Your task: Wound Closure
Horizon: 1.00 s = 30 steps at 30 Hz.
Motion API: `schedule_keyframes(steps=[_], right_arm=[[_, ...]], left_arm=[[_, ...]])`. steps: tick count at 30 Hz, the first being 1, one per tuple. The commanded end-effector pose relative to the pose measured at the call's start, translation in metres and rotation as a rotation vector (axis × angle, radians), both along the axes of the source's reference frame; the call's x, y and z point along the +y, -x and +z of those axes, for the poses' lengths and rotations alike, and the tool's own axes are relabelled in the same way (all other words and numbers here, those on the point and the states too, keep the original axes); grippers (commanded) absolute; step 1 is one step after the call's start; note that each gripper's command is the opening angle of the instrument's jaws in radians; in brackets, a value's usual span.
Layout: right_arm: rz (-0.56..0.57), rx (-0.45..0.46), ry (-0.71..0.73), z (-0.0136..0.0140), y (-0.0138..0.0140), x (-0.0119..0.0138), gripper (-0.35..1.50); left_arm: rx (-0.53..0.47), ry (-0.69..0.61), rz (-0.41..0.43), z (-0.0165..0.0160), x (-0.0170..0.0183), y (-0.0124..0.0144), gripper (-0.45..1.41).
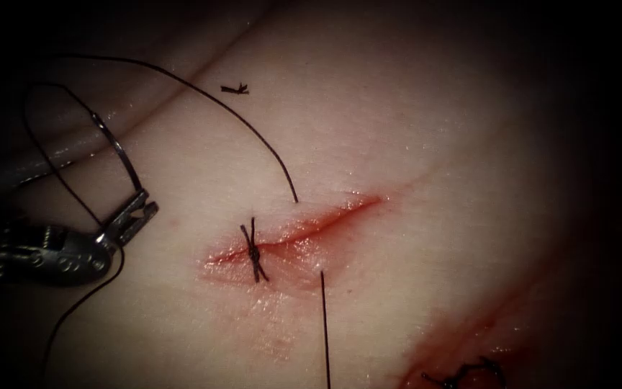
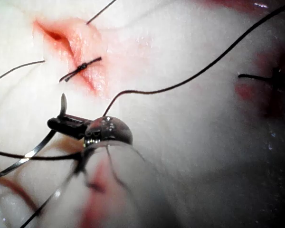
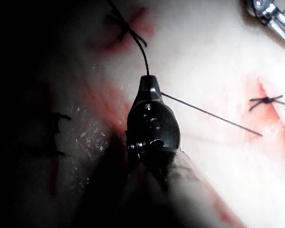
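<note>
Needle (image 1: pixel 120 155) sits clamped in the left tool's closed fingers (image 1: pixel 132 214), off the tissue (image 1: pixel 433 144), left of the cut (image 1: pixel 311 223). The right tool's fingers (image 3: pixel 147 83) pinch thread (image 3: pixel 209 114), probably keeping it taut.

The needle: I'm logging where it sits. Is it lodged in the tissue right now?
No: in the endoscope view the left tool holds the needle clear of the tissue, left of the cut.
</note>
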<state>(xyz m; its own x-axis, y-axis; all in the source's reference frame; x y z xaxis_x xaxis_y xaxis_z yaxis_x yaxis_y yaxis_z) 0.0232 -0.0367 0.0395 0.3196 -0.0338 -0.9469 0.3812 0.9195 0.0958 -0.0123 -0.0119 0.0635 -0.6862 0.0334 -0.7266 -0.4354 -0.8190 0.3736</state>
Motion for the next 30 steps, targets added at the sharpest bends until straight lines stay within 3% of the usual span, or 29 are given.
schedule_keyframes(steps=[1, 3, 5, 6, 9, 10, 17, 20, 26, 30], right_arm=[[-0.011, 0.012, -0.007, -0.0001, -0.0008, -0.0014, -0.35], [0.020, 0.041, -0.014, -0.0003, -0.0010, -0.0010, -0.35], [0.118, 0.073, -0.008, -0.0003, -0.0014, 0.0006, 0.41], [0.213, 0.059, 0.008, -0.0002, -0.0016, 0.0022, 1.18], [0.344, 0.048, 0.035, 0.0001, -0.0015, 0.0050, 1.48], [0.374, 0.044, 0.053, 0.0005, -0.0013, 0.0068, 1.48], [0.395, 0.020, 0.084, 0.0028, -0.0011, 0.0111, 1.48], [0.394, 0.023, 0.084, 0.0061, -0.0013, 0.0134, 1.48], [0.409, 0.011, 0.073, 0.0121, -0.0021, 0.0148, 1.38], [0.411, -0.002, 0.079, 0.0136, -0.0021, 0.0153, 1.38]], left_arm=[[0.001, -0.002, 0.005, 0.0008, -0.0006, 0.0007, -0.45], [0.003, -0.005, 0.012, 0.0010, -0.0007, 0.0010, -0.45], [0.003, -0.008, 0.012, 0.0013, -0.0008, 0.0011, -0.45], [0.002, -0.013, 0.009, 0.0013, -0.0009, 0.0011, -0.45], [0.001, -0.012, 0.009, 0.0013, -0.0010, 0.0011, -0.45], [0.000, -0.012, 0.010, 0.0014, -0.0010, 0.0011, -0.45], [0.002, -0.012, 0.011, 0.0014, -0.0011, 0.0011, -0.45], [0.000, -0.017, 0.009, 0.0015, -0.0012, 0.0011, -0.45], [0.001, -0.018, 0.011, 0.0015, -0.0012, 0.0011, -0.45], [0.000, -0.018, 0.013, 0.0015, -0.0013, 0.0011, -0.45]])
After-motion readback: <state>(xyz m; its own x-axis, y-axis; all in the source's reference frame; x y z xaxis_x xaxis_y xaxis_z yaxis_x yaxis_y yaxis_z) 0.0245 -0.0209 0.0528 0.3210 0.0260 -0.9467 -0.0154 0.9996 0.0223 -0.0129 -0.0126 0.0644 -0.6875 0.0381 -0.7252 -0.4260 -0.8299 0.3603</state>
